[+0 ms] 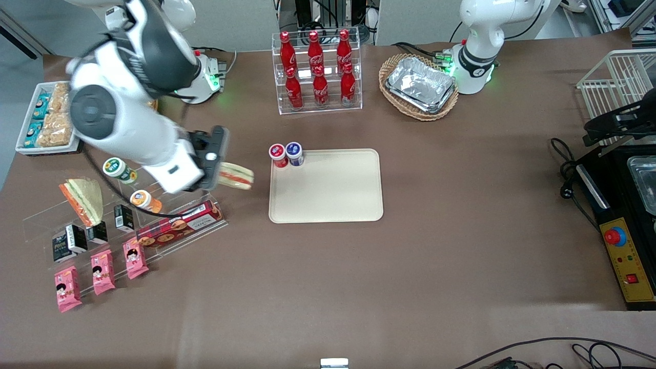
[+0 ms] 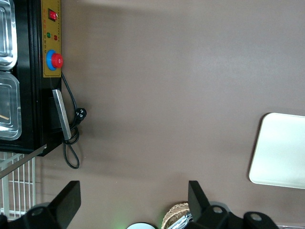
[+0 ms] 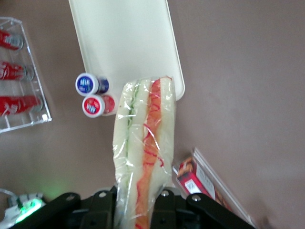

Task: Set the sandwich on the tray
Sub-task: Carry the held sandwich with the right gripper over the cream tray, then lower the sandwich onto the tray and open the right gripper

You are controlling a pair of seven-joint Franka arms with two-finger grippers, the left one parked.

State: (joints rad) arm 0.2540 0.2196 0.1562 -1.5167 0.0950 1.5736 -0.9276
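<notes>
My right gripper (image 1: 219, 171) is shut on the sandwich (image 1: 237, 176), a long wedge of pale bread with an orange-red stripe in clear wrap. It holds it in the air above the table, between the clear snack stand and the tray. In the right wrist view the sandwich (image 3: 143, 148) sticks out from between the black fingers (image 3: 164, 202), its tip close to the tray's edge. The cream-beige tray (image 1: 333, 195) lies flat mid-table and also shows in the right wrist view (image 3: 128, 43) and the left wrist view (image 2: 281, 152).
A red-lidded cup (image 1: 278, 154) and a blue-lidded cup (image 1: 294, 152) stand at the tray's corner. A triangular sandwich (image 1: 84, 201) and a red cookie box (image 1: 179, 225) sit on the clear stand. A cola rack (image 1: 318, 72) and a foil-tray basket (image 1: 420, 86) stand farther from the camera.
</notes>
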